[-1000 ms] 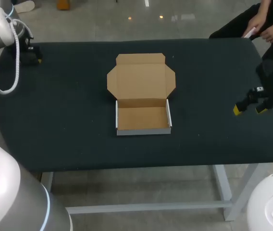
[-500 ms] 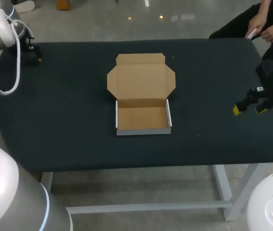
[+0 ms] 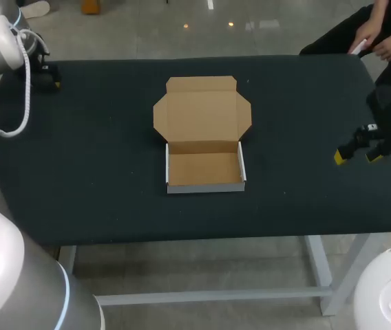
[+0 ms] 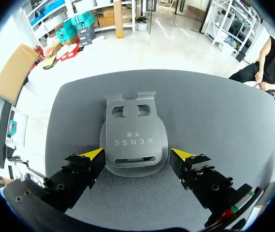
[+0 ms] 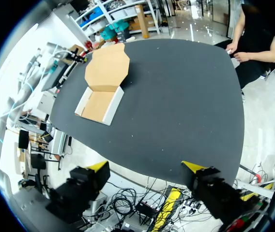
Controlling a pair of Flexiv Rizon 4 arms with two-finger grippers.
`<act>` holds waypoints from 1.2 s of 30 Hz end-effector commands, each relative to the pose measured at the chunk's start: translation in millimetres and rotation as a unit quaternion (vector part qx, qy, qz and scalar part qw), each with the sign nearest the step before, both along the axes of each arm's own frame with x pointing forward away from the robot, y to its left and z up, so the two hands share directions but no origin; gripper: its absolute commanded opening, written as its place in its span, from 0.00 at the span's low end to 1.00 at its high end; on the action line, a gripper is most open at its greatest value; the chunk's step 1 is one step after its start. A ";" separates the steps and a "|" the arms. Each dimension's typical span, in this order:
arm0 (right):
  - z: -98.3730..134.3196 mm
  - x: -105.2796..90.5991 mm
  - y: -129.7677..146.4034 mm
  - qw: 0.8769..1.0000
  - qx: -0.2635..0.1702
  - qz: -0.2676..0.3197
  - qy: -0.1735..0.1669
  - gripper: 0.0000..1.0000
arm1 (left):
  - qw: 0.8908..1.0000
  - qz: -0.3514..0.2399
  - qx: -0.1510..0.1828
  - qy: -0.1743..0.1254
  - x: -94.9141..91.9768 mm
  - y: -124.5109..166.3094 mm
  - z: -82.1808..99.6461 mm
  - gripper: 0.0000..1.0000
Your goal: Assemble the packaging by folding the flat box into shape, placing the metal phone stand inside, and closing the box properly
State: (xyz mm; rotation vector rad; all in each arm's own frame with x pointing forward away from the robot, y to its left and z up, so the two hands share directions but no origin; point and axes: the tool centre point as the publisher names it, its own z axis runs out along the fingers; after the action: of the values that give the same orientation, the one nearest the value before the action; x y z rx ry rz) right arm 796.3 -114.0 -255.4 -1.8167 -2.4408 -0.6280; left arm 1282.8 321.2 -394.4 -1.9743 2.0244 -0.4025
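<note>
Box [image 3: 205, 170] sat at the middle of the worktop [image 3: 99, 172], already folded into a shallow tray with four walls up. Its lid [image 3: 202, 112] lay back flat on the far side with the tuck flaps spread. The tray interior was bare cardboard, so its mouth was open from above, which I judged suited a drop-in from overhead. Metal phone stand [image 4: 134, 140] lay flat at the far left corner of the worktop, well apart from the box, folded down with its rounded plate toward the left gripper [image 4: 137, 154]. That gripper was poised over the stand, and its fingers [image 4: 82, 169] were spread wide, one yellow tip just beside each edge of the plate. Neither tip could be seen pressing on the metal, so I noted it as straddling, not gripping. This looked like the set-up for a pinch across the plate's width. Whether the tips were low enough to catch so thin an edge could not be told. Right gripper [image 3: 356, 157] hung at the right-hand edge of the worktop, near side, fingers apart and empty. Its wrist view showed the box well ahead. I judged it parked clear of the left arm's path and placed to work the lid later. Steps left: fetch the stand, load it, close the lid.
</note>
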 end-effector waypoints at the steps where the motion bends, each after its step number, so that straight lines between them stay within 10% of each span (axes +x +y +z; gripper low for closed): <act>1: 2.0 -0.8 -1.0 1.000 0.001 0.001 0.002 1.00 | 0.990 0.003 0.003 0.141 14.6 3.2 -5.3 0.89; 13: 2.0 -0.8 -1.0 1.000 0.001 0.001 0.002 1.00 | 0.991 0.012 0.009 0.136 19.5 4.7 -7.5 0.76; 20: 2.0 -0.8 -1.0 1.000 0.001 0.001 0.002 1.00 | 0.991 0.016 0.011 0.135 20.4 5.7 -7.6 0.00; 36: 2.0 -0.8 -1.0 1.000 0.001 0.001 0.002 1.00 | 0.991 0.019 0.010 0.129 11.1 6.5 -1.0 0.00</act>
State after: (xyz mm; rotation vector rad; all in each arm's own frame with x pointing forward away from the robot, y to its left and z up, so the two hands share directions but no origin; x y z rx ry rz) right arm 796.3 -114.0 -255.4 -1.8167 -2.4408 -0.6279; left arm 1286.9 325.6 -395.4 -1.9841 1.9794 -0.3888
